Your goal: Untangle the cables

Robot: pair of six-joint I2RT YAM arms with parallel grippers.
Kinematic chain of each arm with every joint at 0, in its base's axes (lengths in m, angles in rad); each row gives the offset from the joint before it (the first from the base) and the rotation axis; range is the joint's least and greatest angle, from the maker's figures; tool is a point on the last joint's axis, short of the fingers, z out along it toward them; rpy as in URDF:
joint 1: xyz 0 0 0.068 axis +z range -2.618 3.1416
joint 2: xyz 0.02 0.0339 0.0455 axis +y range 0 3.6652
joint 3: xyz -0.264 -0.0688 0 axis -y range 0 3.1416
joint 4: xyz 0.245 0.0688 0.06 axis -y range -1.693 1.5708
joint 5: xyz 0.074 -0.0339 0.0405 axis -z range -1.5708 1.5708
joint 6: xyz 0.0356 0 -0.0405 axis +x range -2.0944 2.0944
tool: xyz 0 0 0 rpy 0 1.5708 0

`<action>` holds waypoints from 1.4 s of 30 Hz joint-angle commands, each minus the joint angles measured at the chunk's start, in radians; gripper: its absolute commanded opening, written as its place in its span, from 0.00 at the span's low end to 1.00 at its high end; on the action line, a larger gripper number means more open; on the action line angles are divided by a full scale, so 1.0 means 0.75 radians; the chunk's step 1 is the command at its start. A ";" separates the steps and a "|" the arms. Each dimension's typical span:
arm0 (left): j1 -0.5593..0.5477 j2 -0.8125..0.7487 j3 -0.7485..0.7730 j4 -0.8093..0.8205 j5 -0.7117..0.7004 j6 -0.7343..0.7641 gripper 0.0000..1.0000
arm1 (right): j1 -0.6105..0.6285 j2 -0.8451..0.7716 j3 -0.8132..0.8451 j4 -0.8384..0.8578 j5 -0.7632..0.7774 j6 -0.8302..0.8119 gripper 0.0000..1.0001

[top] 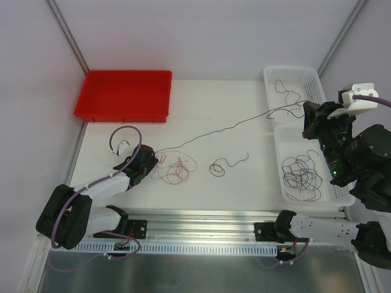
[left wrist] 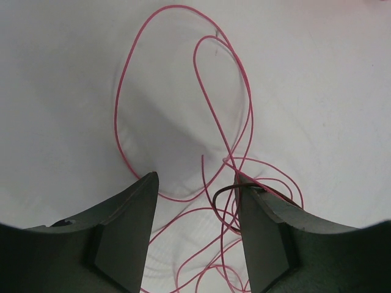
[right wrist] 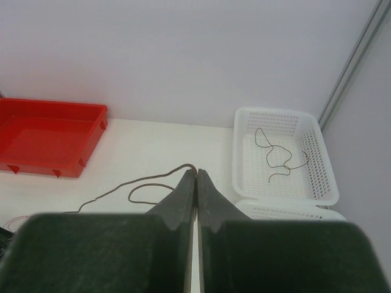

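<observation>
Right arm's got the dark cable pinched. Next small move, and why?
Probably open the right gripper to let the dark cable go. It is shut on the dark cable, which stretches back to the pink tangle under the open left gripper. The far white basket beside it holds a similar dark cable.

Top cam overhead; wrist cams close-in, share table [top: 232,97].
</observation>
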 commanded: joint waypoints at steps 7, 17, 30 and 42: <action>0.085 -0.106 -0.025 -0.236 -0.010 0.095 0.55 | -0.051 0.051 -0.034 -0.006 -0.104 0.027 0.01; 0.085 -0.269 0.118 -0.248 0.308 0.502 0.59 | -0.413 0.439 -0.351 0.150 -0.867 0.420 0.01; 0.085 -0.310 0.284 -0.397 0.812 0.729 0.94 | -0.489 0.922 -0.361 0.149 -1.005 0.439 0.72; 0.087 -0.237 0.715 -0.730 0.725 1.000 0.99 | -0.335 0.752 -0.788 0.212 -1.013 0.723 0.82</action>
